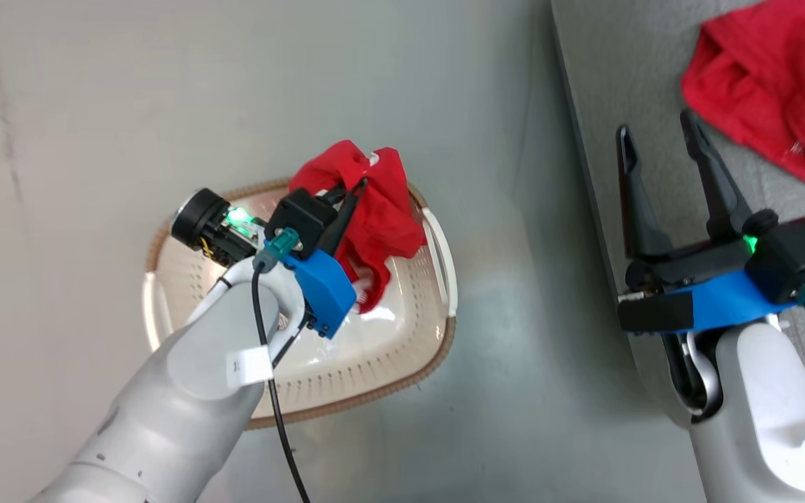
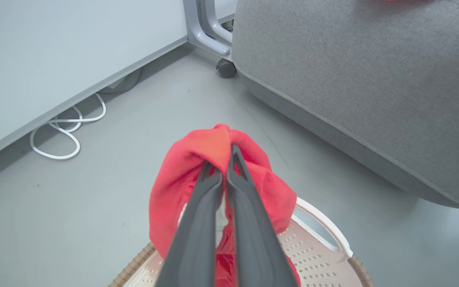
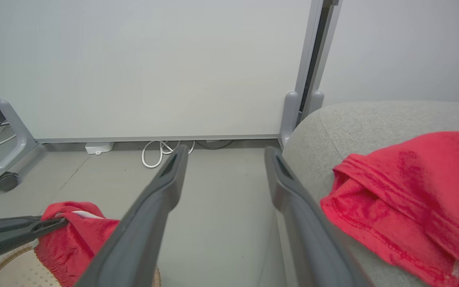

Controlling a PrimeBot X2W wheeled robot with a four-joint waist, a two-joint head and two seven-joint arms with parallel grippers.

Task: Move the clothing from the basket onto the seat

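left gripper clamped on red clothing, above basket

Red clothing — cream basket, grey seat

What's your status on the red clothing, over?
Left gripper shut on bright red fabric garment, hanging over cream-white perforated plastic basket. Right gripper open, empty, by light-grey fabric sofa. Second red garment on sofa. Grey floor between basket and sofa.

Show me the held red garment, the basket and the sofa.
held red garment (image 1: pixel 388 209), head view, its bunched fabric.
basket (image 1: pixel 360 365), head view, its pale perforated wall.
sofa (image 2: pixel 373 79), left wrist view, its grey side.
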